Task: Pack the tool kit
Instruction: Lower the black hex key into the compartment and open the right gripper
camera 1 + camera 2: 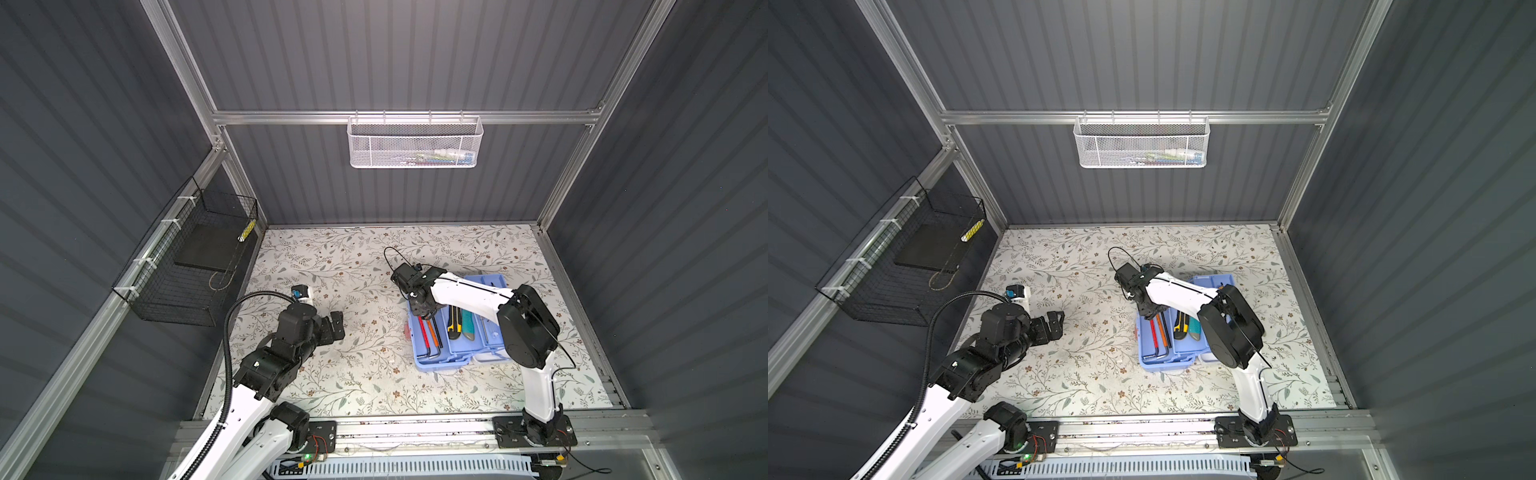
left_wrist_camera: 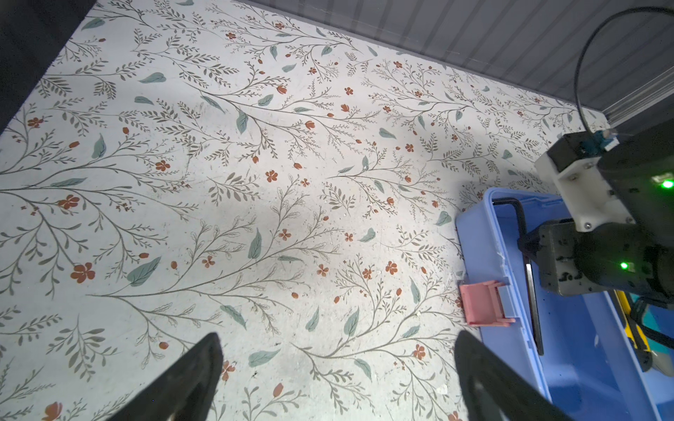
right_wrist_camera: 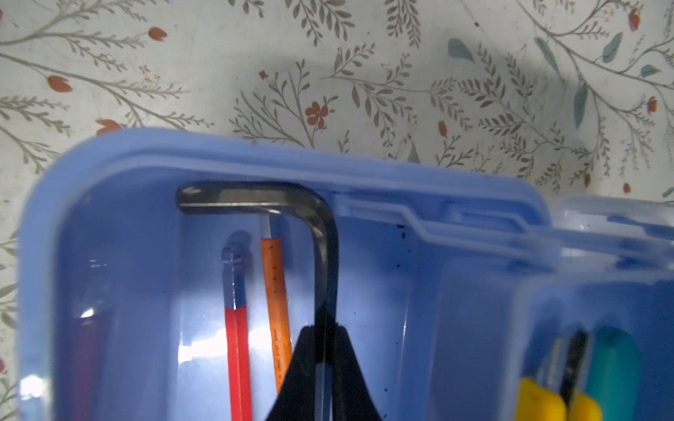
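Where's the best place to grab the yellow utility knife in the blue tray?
Probably its mid-body, from straight above, fingers across the narrow width: the yellow utility knife lies flat and lengthwise, the teal knife close alongside.

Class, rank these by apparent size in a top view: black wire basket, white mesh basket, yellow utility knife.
1. black wire basket
2. white mesh basket
3. yellow utility knife
Baskets hang nearer the camera, so real sizes are unsure.
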You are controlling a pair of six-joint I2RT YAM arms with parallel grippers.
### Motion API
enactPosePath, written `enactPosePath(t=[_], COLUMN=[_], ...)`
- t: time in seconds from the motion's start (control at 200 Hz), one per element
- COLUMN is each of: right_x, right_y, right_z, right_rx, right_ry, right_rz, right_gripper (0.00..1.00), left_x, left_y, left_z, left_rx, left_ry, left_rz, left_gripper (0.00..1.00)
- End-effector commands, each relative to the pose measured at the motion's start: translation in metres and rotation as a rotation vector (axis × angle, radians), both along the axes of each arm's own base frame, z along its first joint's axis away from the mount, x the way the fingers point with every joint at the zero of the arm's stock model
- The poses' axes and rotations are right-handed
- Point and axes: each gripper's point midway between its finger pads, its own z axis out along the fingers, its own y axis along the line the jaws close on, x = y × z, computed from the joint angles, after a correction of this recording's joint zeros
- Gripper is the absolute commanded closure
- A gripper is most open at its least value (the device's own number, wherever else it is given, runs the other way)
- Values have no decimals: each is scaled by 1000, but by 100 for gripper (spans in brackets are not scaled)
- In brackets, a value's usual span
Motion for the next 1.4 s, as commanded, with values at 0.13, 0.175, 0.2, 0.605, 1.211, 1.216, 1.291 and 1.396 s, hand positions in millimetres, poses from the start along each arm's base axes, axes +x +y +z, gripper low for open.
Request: enactPosePath(t=[0.13, 0.175, 0.2, 0.605, 1.211, 1.216, 1.291, 1.396], right_x=[-3, -8, -11, -31, -9, -9, -7, -5], right_y=[-11, -11, -11, -13, -16, -16, -19, -20], right_z=[-10, -7, -5, 31, -8, -8, -12, -19], right_rx=[-30, -12, 2, 96, -22, -24, -35, -36], right_ry=[43, 45, 44, 34, 74, 75, 80, 91], right_rz=[-13, -16, -16, -22, -18, -18, -26, -30], right_gripper=[100, 100, 100, 100, 100, 100, 100, 100], left_x=[1, 1, 1, 6, 2, 2, 3, 3], left_y=[-9, -9, -9, -12, -15, -15, -15, -12], left_z=[-4, -4, -5, -6, -12, -13, -17, -29], left_rx=[-32, -31, -30, -25, -49, -49, -46, -25], left_ry=[4, 8, 9, 11, 30, 32, 35, 62], left_rz=[-34, -35, -36, -39, -50, -50, -45, -33], left_gripper=[1, 1, 1, 0, 0, 0, 1, 0])
